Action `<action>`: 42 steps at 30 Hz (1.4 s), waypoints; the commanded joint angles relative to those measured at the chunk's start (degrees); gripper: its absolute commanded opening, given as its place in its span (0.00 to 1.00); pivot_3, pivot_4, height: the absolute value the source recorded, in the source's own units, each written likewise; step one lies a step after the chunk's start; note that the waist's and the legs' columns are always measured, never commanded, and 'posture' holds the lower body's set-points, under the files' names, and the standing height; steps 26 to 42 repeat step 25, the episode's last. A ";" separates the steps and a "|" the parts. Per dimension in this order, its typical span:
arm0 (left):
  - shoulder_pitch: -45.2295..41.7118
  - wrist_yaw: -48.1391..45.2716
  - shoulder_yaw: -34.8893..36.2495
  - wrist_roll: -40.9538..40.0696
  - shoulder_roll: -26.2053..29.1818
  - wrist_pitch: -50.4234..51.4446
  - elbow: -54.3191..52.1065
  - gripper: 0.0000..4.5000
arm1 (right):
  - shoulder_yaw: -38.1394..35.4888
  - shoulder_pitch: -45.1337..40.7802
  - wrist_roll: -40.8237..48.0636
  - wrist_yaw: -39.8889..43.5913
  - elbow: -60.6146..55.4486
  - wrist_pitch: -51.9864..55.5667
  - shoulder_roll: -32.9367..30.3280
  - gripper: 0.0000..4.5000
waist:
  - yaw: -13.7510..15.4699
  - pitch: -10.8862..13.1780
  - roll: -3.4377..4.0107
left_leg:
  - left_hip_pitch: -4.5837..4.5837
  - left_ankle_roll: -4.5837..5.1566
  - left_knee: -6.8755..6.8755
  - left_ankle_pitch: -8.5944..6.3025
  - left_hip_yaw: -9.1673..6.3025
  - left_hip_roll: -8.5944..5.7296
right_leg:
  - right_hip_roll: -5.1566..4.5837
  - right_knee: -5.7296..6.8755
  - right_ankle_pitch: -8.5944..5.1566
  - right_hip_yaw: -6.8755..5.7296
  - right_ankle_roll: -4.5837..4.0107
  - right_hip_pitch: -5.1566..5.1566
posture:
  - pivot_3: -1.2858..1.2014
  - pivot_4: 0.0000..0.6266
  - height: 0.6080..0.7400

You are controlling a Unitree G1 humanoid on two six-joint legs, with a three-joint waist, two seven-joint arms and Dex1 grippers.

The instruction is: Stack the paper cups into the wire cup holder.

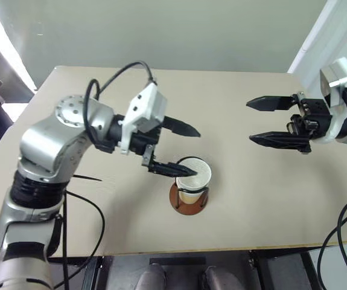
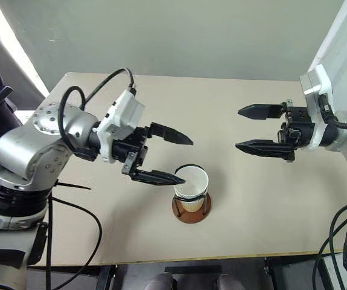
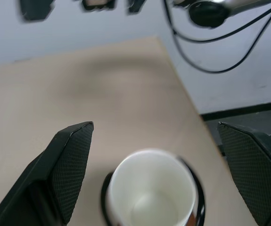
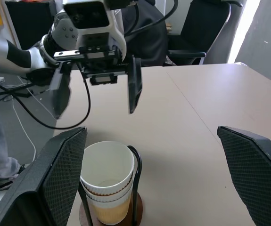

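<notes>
— Where were the paper cups?

— Nested together, upright, inside the wire cup holder. Its reddish-brown base sat on the table, near the front edge and about midway along it. In the right wrist view the cups' stacked rims showed as bands under the top one, with a black wire loop rising beside them.

— And the left gripper?

— It hung well above and beside the cups, toward the table's left edge, fingers spread wide apart and clamped on nothing. The lower finger was well above the top cup's rim, not touching it.

— The right one?

— The right gripper was well apart from the holder, out over the table toward the right edge, pointing across at the left gripper. Its fingers also stood wide apart, empty.
</notes>
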 commanded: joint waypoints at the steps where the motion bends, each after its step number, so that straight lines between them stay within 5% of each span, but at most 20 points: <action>1: 2.75 1.09 6.20 0.57 4.81 0.07 0.80 1.00 | -0.21 -0.30 -0.49 1.40 -0.72 -1.05 -1.29 1.00 | -0.19 0.00 0.00 | 0.00 0.00 -0.03 0.00 0.00 0.01 | 0.01 -0.02 0.00 0.00 0.00 -0.02 | 0.52 0.24 1.00; 8: 27.41 -3.48 28.27 0.80 19.95 0.02 2.23 1.00 | 3.35 3.86 -6.34 8.80 1.19 -6.20 -6.20 1.00 | -0.75 0.00 0.01 | -0.04 0.05 -0.39 -0.03 0.03 0.03 | 0.01 -0.16 0.00 0.06 0.00 -0.13 | 0.52 0.24 1.00; 16: 45.33 -11.25 50.94 1.18 24.31 2.99 2.16 1.00 | 3.83 1.66 -11.00 16.58 12.14 -11.79 -12.96 1.00 | 0.15 -0.01 0.00 | -0.02 0.13 -0.41 -0.07 0.07 0.02 | 0.01 -0.10 0.01 0.11 -0.04 -0.11 | 0.52 0.24 1.00; 25: 50.22 -9.23 52.26 -0.10 21.94 2.94 -1.37 1.00 | 10.99 -0.36 -10.93 17.13 15.16 -16.25 -13.95 1.00 | -0.25 0.01 0.03 | 0.09 0.24 -0.06 -0.11 0.08 0.14 | 0.11 0.15 0.18 0.00 -0.30 -0.01 | 0.52 0.24 1.00; 42: 50.22 -9.23 52.26 -0.10 21.94 2.94 -1.37 1.00 | 10.99 -0.36 -10.93 17.13 15.16 -16.25 -13.95 1.00 | -0.25 0.01 0.03 | 0.09 0.24 -0.06 -0.11 0.08 0.14 | 0.11 0.15 0.18 0.00 -0.30 -0.01 | 0.52 0.24 1.00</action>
